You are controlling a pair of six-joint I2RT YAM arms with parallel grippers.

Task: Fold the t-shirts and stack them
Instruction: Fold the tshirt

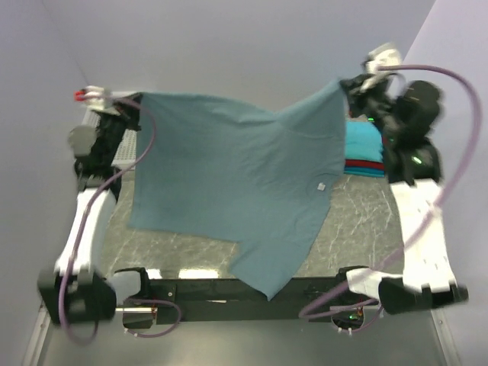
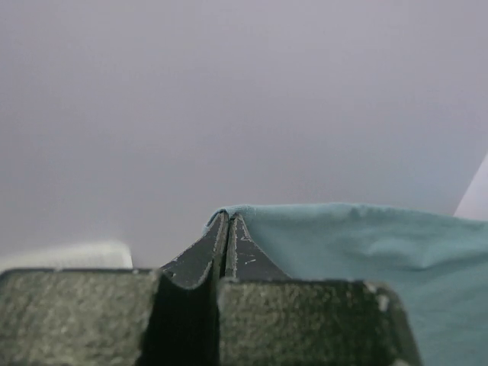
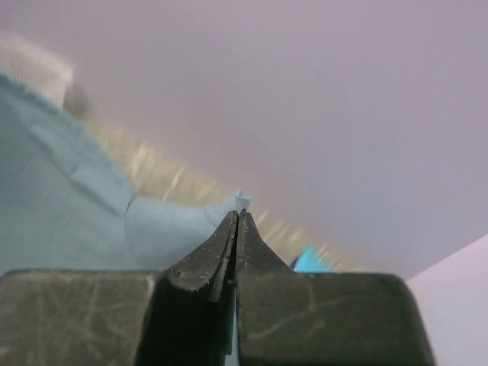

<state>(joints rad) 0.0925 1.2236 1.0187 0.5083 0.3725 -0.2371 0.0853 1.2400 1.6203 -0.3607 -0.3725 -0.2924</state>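
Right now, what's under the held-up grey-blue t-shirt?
Dark marbled tabletop shows past the t-shirt, and folded turquoise and red shirts peek out at right. Beneath its middle is covered.

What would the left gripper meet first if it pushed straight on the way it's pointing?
Past the pinched t-shirt edge, the left gripper faces only the plain wall; the way looks free up to it, though depth is unclear.

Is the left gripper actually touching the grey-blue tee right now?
Touching. The left wrist view shows the left gripper with its jaws shut on a corner of the grey-blue tee, the cloth edge wrapping over the tips.
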